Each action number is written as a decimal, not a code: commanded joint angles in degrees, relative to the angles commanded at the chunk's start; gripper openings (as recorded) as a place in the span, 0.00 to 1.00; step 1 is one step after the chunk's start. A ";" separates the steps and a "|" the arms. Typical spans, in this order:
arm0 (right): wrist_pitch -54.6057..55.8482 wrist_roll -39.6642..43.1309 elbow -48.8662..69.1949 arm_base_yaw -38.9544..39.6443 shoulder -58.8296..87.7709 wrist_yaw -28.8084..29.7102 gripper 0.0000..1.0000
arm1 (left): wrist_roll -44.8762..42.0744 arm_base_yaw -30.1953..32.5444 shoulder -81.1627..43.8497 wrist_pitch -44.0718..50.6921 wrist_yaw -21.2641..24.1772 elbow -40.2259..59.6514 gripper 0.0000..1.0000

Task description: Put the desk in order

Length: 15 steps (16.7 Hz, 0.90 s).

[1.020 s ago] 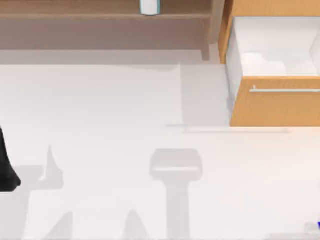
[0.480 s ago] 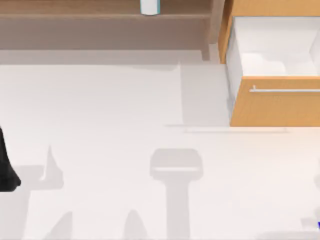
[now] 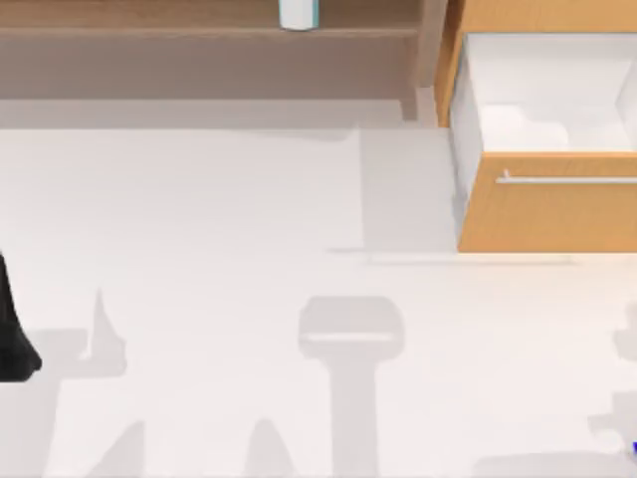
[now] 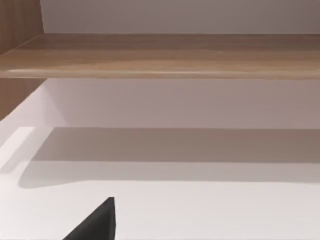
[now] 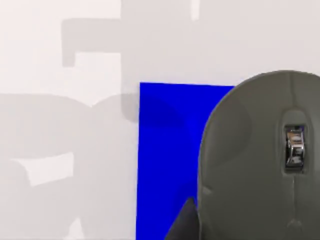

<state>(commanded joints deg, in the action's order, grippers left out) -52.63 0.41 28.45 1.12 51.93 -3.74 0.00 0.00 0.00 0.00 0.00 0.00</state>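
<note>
Desk tabletop (image 3: 199, 219) carries an open drawer (image 3: 547, 204) at its far right corner; rigid, pull by the silver handle (image 3: 567, 180). Mouse (image 5: 260, 160) is held over blue pad (image 5: 167, 150), near right corner. Right gripper's state: holding the mouse.

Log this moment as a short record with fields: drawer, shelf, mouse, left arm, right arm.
drawer: orange-wood drawer pulled open, white interior, silver handle
shelf: wooden shelf along the desk's far edge, white-and-teal container on it
mouse: grey mouse held over blue pad
left arm: at the desk's left edge
right arm: holding the mouse
</note>
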 joint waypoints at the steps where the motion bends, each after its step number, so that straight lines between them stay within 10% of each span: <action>1: 0.33 0.01 0.19 0.08 -0.18 -0.19 0.00 | 0.00 0.00 0.00 0.00 0.00 0.00 1.00; 15: 1.85 -0.53 -2.73 -1.37 1.23 2.40 0.00 | 0.00 0.00 0.00 0.00 0.00 0.00 1.00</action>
<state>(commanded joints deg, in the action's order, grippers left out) -50.79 -0.11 25.72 -0.25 53.16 -1.34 0.00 0.00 0.00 0.00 0.00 0.00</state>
